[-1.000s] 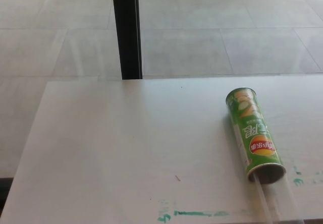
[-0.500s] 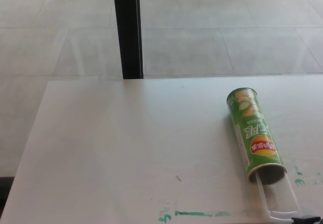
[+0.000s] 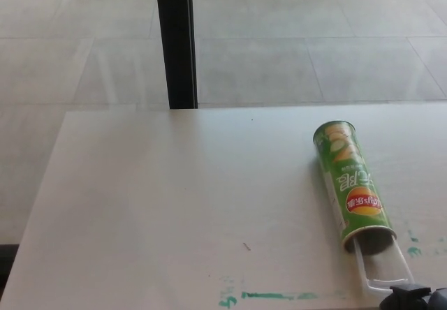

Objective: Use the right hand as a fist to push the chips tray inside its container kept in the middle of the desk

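A green chips can [image 3: 351, 184] lies on its side on the right part of the white desk [image 3: 174, 205], its open mouth facing the near edge. A clear plastic tray [image 3: 382, 268] sticks out of that mouth by a short length. My right hand [image 3: 418, 299] shows only as a dark shape at the bottom right corner, touching or just behind the tray's near end; most of it is cut off by the frame. My left hand is out of the picture.
Green marker smears [image 3: 272, 296] run along the desk's near edge. A black vertical post [image 3: 176, 41] stands behind the desk on a pale tiled floor.
The tray has slid further into the can, with less of it sticking out. My right hand has come up into view at the bottom right behind the tray.
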You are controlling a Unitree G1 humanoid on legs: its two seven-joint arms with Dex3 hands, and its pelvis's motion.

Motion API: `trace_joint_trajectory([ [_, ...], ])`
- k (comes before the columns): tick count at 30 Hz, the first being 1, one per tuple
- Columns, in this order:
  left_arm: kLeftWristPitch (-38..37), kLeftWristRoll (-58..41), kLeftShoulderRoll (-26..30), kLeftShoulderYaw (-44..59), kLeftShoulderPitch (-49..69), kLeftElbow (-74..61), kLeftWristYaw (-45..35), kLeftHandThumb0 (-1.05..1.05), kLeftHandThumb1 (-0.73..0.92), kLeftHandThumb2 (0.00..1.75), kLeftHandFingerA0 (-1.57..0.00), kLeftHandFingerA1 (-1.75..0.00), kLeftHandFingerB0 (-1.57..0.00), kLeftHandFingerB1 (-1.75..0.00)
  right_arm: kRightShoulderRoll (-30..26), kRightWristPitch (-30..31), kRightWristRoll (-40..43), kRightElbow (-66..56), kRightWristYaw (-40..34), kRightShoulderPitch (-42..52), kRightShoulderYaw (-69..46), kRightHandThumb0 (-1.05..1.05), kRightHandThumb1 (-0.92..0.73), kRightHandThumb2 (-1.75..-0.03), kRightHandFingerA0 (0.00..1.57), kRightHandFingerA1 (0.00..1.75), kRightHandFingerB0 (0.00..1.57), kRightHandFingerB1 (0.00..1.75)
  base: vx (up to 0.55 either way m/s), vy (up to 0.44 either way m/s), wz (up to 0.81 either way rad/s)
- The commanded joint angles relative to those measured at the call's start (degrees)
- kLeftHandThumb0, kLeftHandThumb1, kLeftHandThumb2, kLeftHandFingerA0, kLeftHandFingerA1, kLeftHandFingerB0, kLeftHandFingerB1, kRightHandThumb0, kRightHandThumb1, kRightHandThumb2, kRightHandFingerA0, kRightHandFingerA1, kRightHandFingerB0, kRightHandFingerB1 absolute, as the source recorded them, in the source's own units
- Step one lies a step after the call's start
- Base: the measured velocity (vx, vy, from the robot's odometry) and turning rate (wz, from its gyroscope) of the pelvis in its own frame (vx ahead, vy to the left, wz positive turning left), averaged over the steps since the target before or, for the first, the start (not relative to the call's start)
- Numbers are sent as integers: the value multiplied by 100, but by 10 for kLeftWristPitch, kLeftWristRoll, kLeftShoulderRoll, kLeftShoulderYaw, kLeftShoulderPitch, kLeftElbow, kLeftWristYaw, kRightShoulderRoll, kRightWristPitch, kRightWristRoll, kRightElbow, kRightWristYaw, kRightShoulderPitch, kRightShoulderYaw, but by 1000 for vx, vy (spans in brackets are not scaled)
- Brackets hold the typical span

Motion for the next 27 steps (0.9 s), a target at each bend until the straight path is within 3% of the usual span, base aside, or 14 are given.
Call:
trace_joint_trajectory([
  [1,14,-14,12,5,0,1,9,-72,92,68,-50,-61,-38,-47,-9,9,-16,16,-4,-28,-10,-56,-88,-66,79,95,49,43,0,0,0],
  [3,17,-14,12,3,0,0,6,-69,73,109,-45,-65,-31,-56,-10,9,-18,22,-5,-36,-12,-56,-86,-66,80,102,50,43,0,0,0],
  [4,18,-15,12,4,0,0,6,-71,92,68,-49,-59,-39,-47,-10,9,-18,29,-7,-43,-12,-56,-86,-66,81,101,50,44,0,0,0],
  [6,19,-17,12,6,0,-1,7,-71,92,68,-49,-59,-39,-47,-11,7,-18,35,-9,-48,-12,-56,-86,-66,81,101,50,44,0,0,0],
  [7,5,-9,11,-1,5,0,2,-71,92,71,-47,-62,-36,-48,-10,6,-19,47,-19,-58,-14,-49,-66,-107,79,94,40,58,0,0,0],
  [9,6,-7,10,-5,8,0,8,-73,92,70,-51,-62,-42,-49,-14,2,-21,66,-24,-74,-14,-56,-86,-66,81,108,51,43,0,0,0],
  [10,3,-13,9,-1,10,-1,-3,-78,78,87,-48,-65,-37,-53,-13,3,-19,74,-25,-81,-15,-50,-67,-108,79,98,39,57,0,0,0],
  [12,11,-7,12,-8,7,-1,11,-73,92,68,-54,-63,-46,-50,-9,1,-19,94,-36,-99,-13,-54,-84,-65,83,112,52,44,0,0,0],
  [13,14,-16,10,0,5,-1,17,-73,91,67,-51,-64,-48,-52,-6,3,-18,106,-35,-112,-11,-48,-66,-107,82,102,38,57,0,0,0],
  [18,6,-4,10,-11,9,-5,11,-78,78,91,-49,-67,-39,-55,10,1,-16,139,-57,-144,-3,-44,-64,-106,82,100,39,58,0,0,0],
  [19,11,-9,11,-7,8,-4,11,-72,92,70,-50,-62,-43,-50,14,2,-15,143,-57,-149,-1,-50,-83,-65,82,110,51,43,0,0,0],
  [24,12,-20,13,0,7,-1,4,-72,92,69,-44,-60,-38,-48,35,-5,-13,173,-81,-163,12,-42,-63,-105,82,102,40,58,0,0,0],
  [25,10,-18,13,-1,8,-2,3,-73,92,71,-47,-61,-42,-50,38,-3,-13,177,-81,-166,15,-49,-83,-64,81,113,51,44,0,0,0],
  [27,4,-10,13,-8,10,-1,5,-73,92,71,-49,-60,-42,-48,43,-7,-12,186,-88,-171,19,-49,-82,-64,83,109,52,44,0,0,0],
])
